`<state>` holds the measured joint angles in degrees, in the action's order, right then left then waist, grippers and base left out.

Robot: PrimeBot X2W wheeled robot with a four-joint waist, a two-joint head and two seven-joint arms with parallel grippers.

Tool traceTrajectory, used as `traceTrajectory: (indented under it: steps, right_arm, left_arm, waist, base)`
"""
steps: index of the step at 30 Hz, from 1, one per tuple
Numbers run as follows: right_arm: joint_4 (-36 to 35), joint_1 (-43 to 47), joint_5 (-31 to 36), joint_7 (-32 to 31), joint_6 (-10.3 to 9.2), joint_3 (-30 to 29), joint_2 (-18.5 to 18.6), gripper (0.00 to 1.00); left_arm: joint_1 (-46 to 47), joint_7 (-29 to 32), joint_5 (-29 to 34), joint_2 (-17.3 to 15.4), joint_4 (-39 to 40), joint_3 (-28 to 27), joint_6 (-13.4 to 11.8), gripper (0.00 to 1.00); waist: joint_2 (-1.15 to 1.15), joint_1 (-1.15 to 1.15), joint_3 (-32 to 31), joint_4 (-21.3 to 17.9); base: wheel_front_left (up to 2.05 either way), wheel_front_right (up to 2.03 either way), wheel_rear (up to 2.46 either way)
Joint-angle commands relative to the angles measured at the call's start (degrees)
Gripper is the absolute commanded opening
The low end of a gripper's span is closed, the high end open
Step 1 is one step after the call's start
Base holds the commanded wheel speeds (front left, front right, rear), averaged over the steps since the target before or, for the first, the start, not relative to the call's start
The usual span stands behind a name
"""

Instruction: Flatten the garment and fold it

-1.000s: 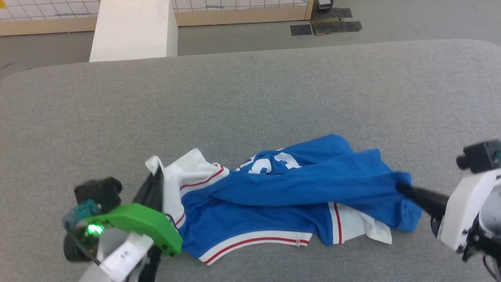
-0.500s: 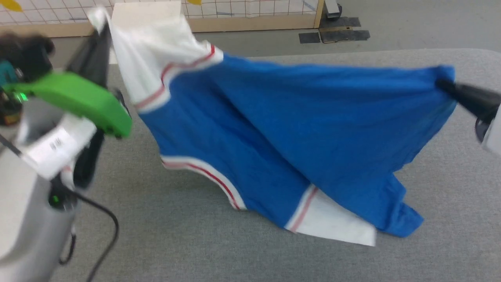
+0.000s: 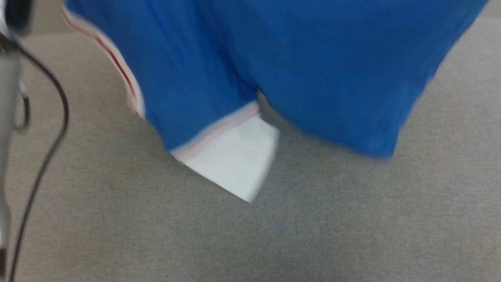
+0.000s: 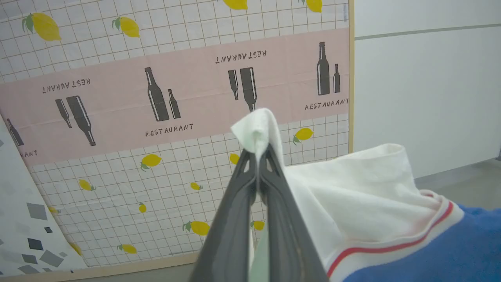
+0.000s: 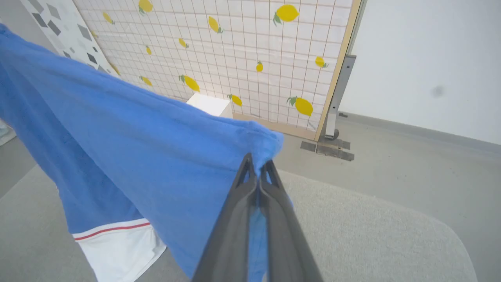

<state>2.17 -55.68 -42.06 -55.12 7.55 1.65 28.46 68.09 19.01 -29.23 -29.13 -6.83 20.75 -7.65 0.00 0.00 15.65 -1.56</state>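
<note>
The garment [image 3: 297, 66], a royal-blue jersey with white sleeves and red-and-white trim, hangs in the air across the top of the head view, blurred, one white sleeve [image 3: 235, 156] dangling over the grey table [image 3: 352, 219]. In the left wrist view my left gripper [image 4: 258, 150] is shut on a bunched white sleeve corner of the garment [image 4: 352, 188]. My right gripper [image 5: 257, 164] in the right wrist view is shut on a blue edge of the garment [image 5: 137, 145], which stretches away to the left and drapes down.
My left arm's pale body and black cable [image 3: 47, 129] run down the head view's left edge. Beyond the table stand a lemon-patterned grid panel [image 5: 242, 58], a white box [image 5: 209, 105] and a white wall [image 5: 430, 58].
Both grippers have lifted the garment from a crumpled heap on the table high into the air, spread between them. The head camera has also shifted, so the cloth now fills the top.
</note>
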Motion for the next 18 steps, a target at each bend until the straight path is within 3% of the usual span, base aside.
traceTrajectory:
  steps: [1, 9, 18]
  right_arm:
    - [1.03, -3.51, 1.12, 0.98, -0.06, 0.31, -0.63, 0.0]
    - [10.04, -21.72, 7.24, 6.48, -0.06, 2.27, -4.65, 0.0]
    - [19.36, -34.13, 13.4, 12.53, -0.06, 1.57, -7.18, 0.0]
  left_arm:
    - [3.89, -0.49, 1.44, 0.37, -1.79, 0.1, 0.32, 0.0]
    - [21.57, -4.07, 7.34, 2.13, -12.37, 1.57, 0.44, 0.0]
    - [32.75, -10.68, 11.95, 4.06, -17.77, 2.13, -2.14, 0.0]
  waist:
    - [0.0, 0.0, 5.64, 0.22]
    - [0.0, 0.0, 14.31, -0.11]
    - [0.0, 0.0, 20.87, -0.26]
  base:
    - [0.0, 0.0, 0.0]
    - [0.0, 0.0, 0.0]
    - [0.0, 0.0, 0.0]
